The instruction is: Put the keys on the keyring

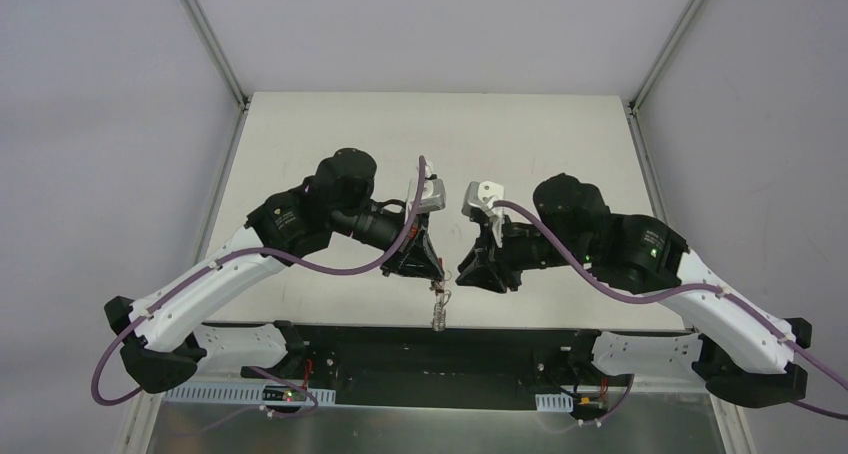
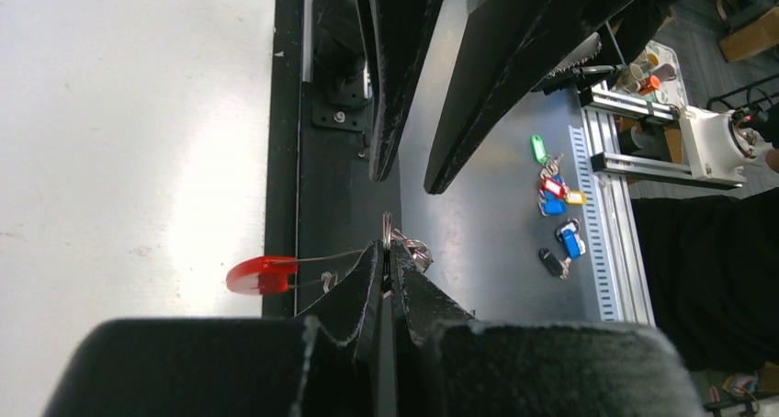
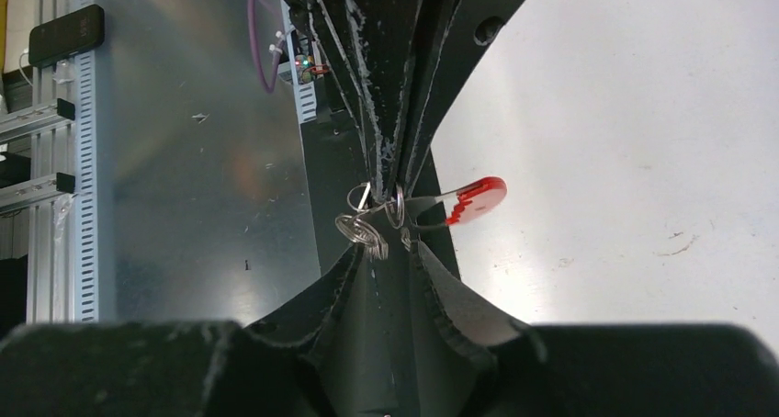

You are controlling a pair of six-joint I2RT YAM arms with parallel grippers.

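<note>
Red piece (image 2: 262, 275): a translucent crescent, joined by thin wire to the keyring. It sticks out sideways over the near edge of the table (image 1: 420, 134) and touches neither gripper.
Keyring (image 2: 395, 233): a bunch of thin silver wire rings, held in the air above the black rail (image 2: 317, 206) that runs along the table's near edge. Seen from above, it dangles just below the left fingertips, between the two arms.
Left gripper (image 2: 388, 252): jaws pressed together on the keyring's wire, with no gap showing between them. The bunch pokes out past the tips.
Right gripper (image 3: 390, 256): jaws stand apart with a clear gap and clasp nothing. The tips face the left gripper's tips, and the keyring sits just beyond them.
Keys (image 3: 360, 229): small silver pieces hanging in the bunch, close to one finger of the right gripper. They are too small to make out their shape.
Left arm (image 1: 230, 269) and right arm (image 1: 700, 294): both bend inward and meet over the middle of the near edge, wrists almost nose to nose.
Metal sheet (image 3: 184, 160): grey and scuffed, lying beyond the rail.
Tags (image 2: 556, 206): green, red, blue, yellow and black key tags in a loose cluster on the sheet, well apart from the grippers.
</note>
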